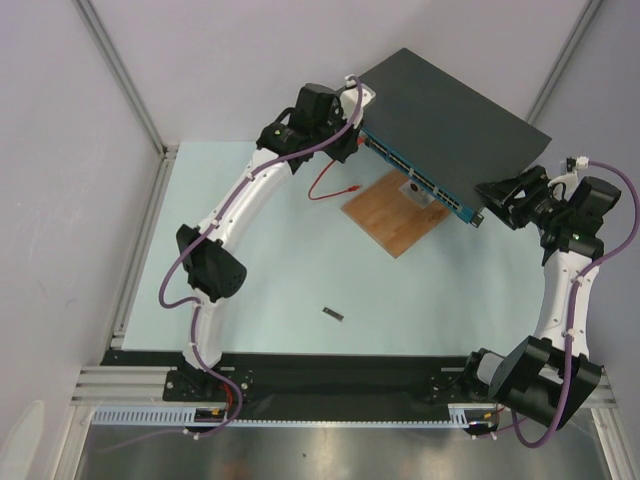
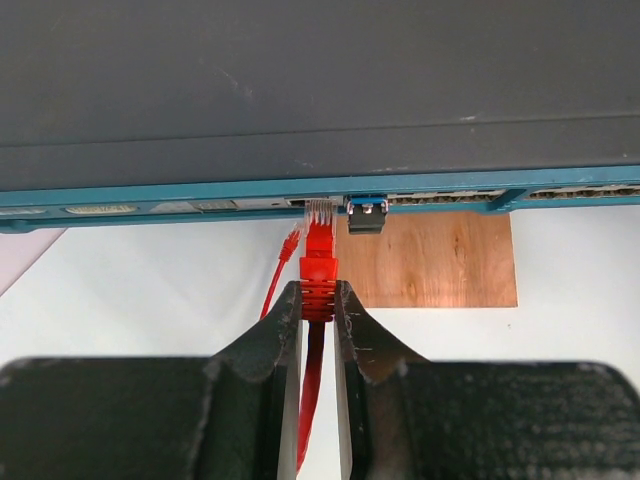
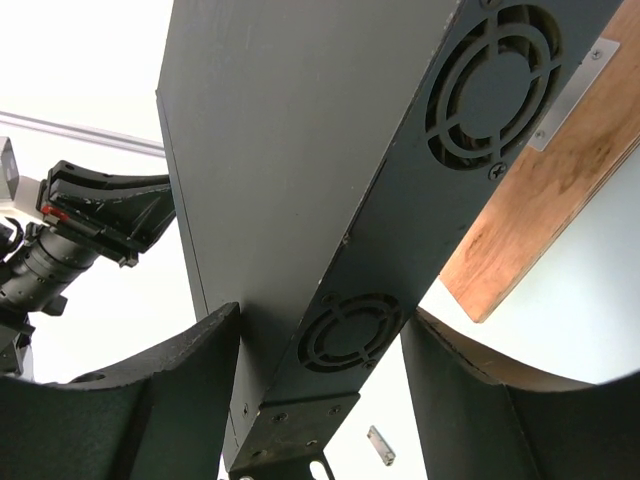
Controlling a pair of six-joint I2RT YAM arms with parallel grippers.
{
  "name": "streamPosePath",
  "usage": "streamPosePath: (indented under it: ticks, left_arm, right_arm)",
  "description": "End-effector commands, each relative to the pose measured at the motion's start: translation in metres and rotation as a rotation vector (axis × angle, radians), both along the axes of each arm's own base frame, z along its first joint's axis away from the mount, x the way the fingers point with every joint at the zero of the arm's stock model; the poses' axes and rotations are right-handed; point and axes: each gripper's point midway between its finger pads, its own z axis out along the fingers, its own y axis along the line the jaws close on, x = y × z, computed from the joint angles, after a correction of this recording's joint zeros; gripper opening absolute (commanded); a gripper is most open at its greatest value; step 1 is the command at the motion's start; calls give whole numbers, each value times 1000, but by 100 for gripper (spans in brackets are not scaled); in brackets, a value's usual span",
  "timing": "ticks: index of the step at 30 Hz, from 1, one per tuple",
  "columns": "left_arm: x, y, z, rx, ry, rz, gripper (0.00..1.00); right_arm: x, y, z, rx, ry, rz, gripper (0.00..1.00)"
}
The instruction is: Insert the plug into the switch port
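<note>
The black switch [image 1: 450, 110] lies tilted at the back right, its teal port row [image 1: 415, 175] facing front-left. My left gripper [image 1: 345, 148] is at the row's left end. In the left wrist view it [image 2: 318, 292] is shut on the red plug [image 2: 319, 255] by its ribbed boot. The plug's clear tip touches a port mouth in the port row [image 2: 440, 198]; how far in I cannot tell. My right gripper [image 1: 497, 200] straddles the switch's right end. In the right wrist view it [image 3: 320, 320] is shut on the switch [image 3: 300, 150], one finger on the top face, one by the fan side.
The red cable [image 1: 325, 185] trails onto the table with its other end loose. A wooden board [image 1: 390, 220] lies under the switch's front. A small dark tab [image 2: 367, 215] sits in the port right of the plug. A small black piece [image 1: 333, 314] lies mid-table.
</note>
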Motion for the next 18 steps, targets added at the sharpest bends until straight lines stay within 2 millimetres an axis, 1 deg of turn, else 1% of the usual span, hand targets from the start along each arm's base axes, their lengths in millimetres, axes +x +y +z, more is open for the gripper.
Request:
streamPosePath:
  ticks: [1, 6, 11, 15, 18]
  left_arm:
    - [12, -7, 19, -31, -77, -3, 0]
    - [12, -5, 17, -13, -84, -6, 0]
    - [14, 0, 16, 2, -101, -7, 0]
    - [16, -2, 17, -7, -109, -9, 0]
    - [18, -4, 19, -11, -118, -7, 0]
  right_arm:
    - [3, 4, 17, -49, -96, 42, 56]
    - [3, 3, 19, -49, -97, 38, 48]
    - [3, 0, 22, -45, -99, 29, 36]
    - [2, 1, 21, -43, -98, 36, 27]
    - [2, 1, 20, -40, -95, 43, 22]
